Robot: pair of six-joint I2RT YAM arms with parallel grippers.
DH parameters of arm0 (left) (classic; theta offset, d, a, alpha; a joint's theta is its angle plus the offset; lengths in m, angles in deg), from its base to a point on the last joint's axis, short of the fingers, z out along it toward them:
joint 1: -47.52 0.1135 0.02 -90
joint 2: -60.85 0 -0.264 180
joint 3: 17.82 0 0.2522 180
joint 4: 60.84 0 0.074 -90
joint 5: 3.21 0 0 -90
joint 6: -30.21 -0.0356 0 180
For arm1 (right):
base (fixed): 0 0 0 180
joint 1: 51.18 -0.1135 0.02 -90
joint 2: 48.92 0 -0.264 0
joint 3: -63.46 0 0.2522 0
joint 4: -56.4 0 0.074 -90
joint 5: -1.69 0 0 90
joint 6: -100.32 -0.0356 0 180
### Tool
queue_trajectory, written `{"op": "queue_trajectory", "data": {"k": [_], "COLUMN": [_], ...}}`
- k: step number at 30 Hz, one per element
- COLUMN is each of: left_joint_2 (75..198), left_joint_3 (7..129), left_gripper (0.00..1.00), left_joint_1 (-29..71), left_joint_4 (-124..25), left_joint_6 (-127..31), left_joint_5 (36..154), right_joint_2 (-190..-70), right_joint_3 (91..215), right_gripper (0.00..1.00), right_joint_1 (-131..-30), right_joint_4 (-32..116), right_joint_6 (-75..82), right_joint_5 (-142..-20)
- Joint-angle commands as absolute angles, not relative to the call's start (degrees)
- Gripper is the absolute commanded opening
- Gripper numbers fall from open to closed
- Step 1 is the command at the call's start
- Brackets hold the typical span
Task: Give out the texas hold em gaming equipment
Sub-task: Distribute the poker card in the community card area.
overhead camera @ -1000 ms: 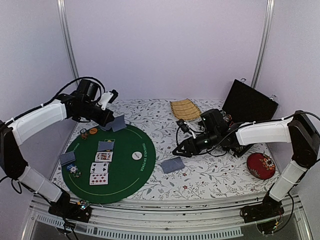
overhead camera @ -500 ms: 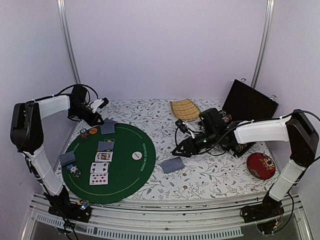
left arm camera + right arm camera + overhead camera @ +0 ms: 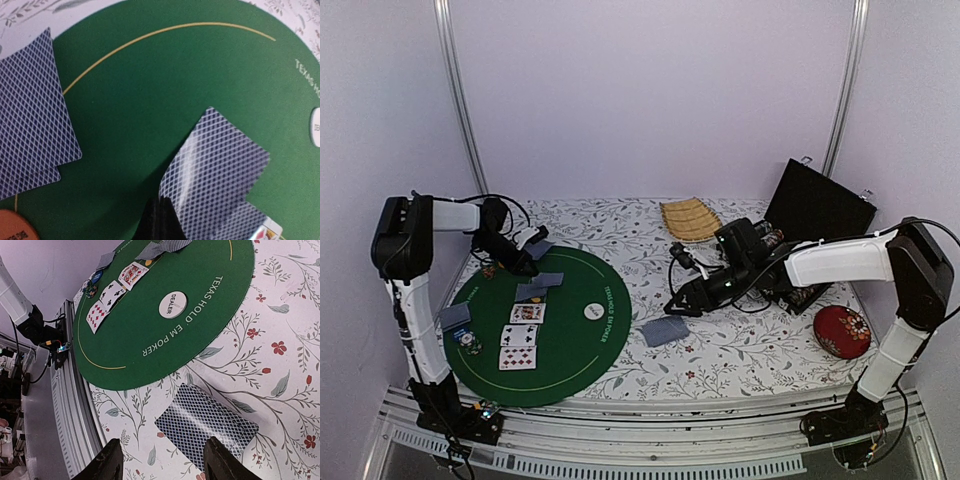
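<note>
Well, the left tool (image 3: pixel 160 222), clamped on a card (image 3: pixel 215 170), might drop it askew. The right tool (image 3: pixel 165 459), fingers apart, could scatter the deck (image 3: pixel 207 427)

Probably a lab booth; aluminium posts (image 3: pixel 453 90), plain walls (image 3: pixel 650 90).
</note>
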State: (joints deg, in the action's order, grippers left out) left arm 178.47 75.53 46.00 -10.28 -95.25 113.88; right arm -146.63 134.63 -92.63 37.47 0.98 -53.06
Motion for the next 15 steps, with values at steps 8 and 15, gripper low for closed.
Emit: {"op": "queue_trajectory", "data": {"k": [8,15], "left_joint_2": [179.51,177.26], "left_joint_3": [77.31,75.78], "left_gripper": [0.00,0.00], "left_joint_1": [46.01,45.96], "left_joint_4": [-14.54,-18.15], "left_joint_6": [-97.48,-98.78], "left_joint_5": [104.04,99.80], "right_joint_2": [-149.11,-149.76], "right_joint_3": [138.24,138.57], "right_gripper": [0.58,0.58], "right_joint_1": [-92.27,-92.24], "right_joint_4": [35.93,35.74], "right_joint_6": [1.36,1.18], "right_joint_5": [-52.61,-52.54]}}
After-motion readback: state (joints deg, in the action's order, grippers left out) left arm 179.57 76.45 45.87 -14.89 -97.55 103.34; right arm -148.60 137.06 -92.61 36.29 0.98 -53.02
